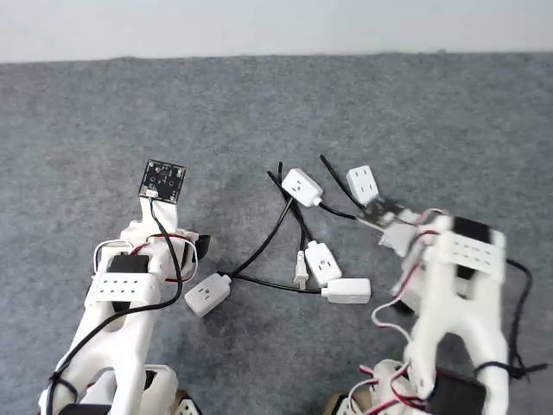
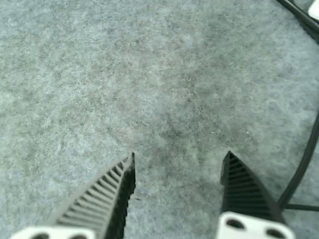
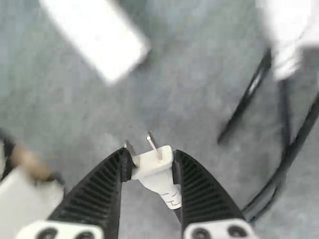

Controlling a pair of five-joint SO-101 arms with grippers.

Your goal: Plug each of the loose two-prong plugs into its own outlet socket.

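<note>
My right gripper (image 3: pixel 150 155) is shut on a white two-prong plug (image 3: pixel 155 174), whose prongs point away from the wrist above the grey carpet. A white outlet block (image 3: pixel 97 37) lies beyond it. In the high view several white outlet sockets lie mid-table on black cords: one (image 1: pixel 301 187) and another (image 1: pixel 363 183) at the back, a third (image 1: pixel 322 262) in the middle. A loose plug (image 1: pixel 300 270) lies beside that middle socket. My left gripper (image 2: pixel 179 162) is open over bare carpet, with nothing between its fingers.
A further socket (image 1: pixel 207 294) lies near the left arm, and a white block (image 1: pixel 347 291) near the right arm. Black cords (image 1: pixel 268 242) cross the middle. A black cord (image 2: pixel 304 164) runs beside the left gripper. Grey carpet (image 1: pixel 104 112) covers the table.
</note>
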